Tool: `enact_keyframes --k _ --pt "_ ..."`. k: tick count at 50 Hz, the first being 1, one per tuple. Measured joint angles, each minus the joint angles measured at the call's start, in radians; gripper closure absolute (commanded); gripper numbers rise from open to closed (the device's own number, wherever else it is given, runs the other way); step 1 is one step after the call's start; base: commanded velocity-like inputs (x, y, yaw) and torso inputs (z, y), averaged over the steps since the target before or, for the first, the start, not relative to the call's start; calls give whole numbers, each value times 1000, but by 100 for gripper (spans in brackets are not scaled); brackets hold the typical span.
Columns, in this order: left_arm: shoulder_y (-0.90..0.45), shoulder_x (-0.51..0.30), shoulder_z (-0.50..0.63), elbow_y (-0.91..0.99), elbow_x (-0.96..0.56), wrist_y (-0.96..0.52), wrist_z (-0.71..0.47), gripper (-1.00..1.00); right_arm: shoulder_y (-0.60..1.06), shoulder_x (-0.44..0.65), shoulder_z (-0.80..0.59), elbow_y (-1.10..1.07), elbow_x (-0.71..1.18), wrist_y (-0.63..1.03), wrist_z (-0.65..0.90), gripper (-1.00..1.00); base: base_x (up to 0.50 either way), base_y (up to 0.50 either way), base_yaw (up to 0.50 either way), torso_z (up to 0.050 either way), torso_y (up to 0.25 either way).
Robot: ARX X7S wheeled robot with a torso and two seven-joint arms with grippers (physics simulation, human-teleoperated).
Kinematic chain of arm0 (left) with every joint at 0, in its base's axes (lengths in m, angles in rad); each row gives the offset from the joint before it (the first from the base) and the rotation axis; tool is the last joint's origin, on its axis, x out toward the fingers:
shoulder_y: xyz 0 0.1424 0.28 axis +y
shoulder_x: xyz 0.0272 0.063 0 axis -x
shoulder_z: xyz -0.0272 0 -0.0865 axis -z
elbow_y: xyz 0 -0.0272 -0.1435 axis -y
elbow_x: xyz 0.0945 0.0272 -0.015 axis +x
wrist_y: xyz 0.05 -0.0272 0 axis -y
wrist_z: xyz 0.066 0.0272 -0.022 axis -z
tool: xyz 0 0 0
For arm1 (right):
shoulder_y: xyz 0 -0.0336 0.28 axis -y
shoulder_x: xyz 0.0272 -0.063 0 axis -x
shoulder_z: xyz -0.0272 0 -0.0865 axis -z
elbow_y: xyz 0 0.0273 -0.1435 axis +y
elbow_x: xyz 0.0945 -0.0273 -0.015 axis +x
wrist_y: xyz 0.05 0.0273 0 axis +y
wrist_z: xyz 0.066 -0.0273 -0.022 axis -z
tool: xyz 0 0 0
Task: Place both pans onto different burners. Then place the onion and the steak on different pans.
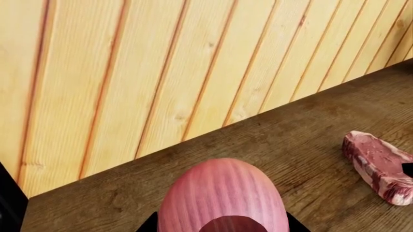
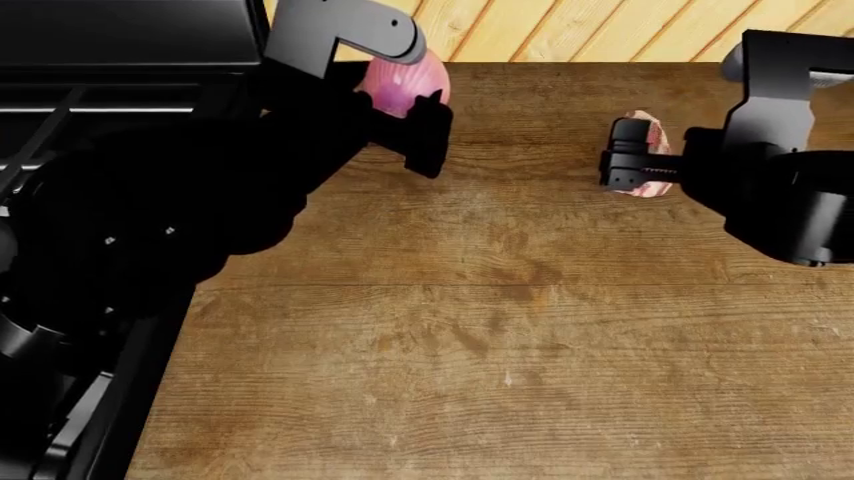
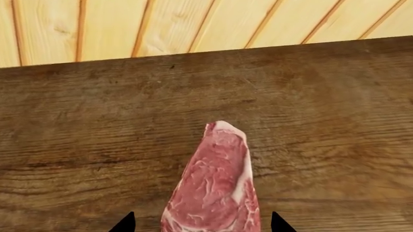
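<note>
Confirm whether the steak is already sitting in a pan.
No: in the right wrist view the steak lies directly on the bare wooden counter.

A brown wooden countertop with a visible streaked grain fills most of the scene, running from the near edge to the far wall. Behind it stands a wall of light pine boards, set upright with darker reddish seams between them. The light is even and soft, casting only faint shadows on the wood.
</note>
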Motion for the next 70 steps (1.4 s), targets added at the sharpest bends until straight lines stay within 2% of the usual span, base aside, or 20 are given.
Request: enact_keyframes --k 65,66,70 --pt "-9 -12 1 0 -2 7 2 100 -20 -54 -60 151 -110 -91 -126 -100 0 0 0 0 0" --pt "-9 -12 2 0 -2 7 2 100 -20 -54 -60 152 -110 -91 -126 100 0 0 0 0 0" --pt "-8 -13 2 0 -2 8 1 100 -21 -53 -59 154 -114 -92 -121 100 0 0 0 0 0"
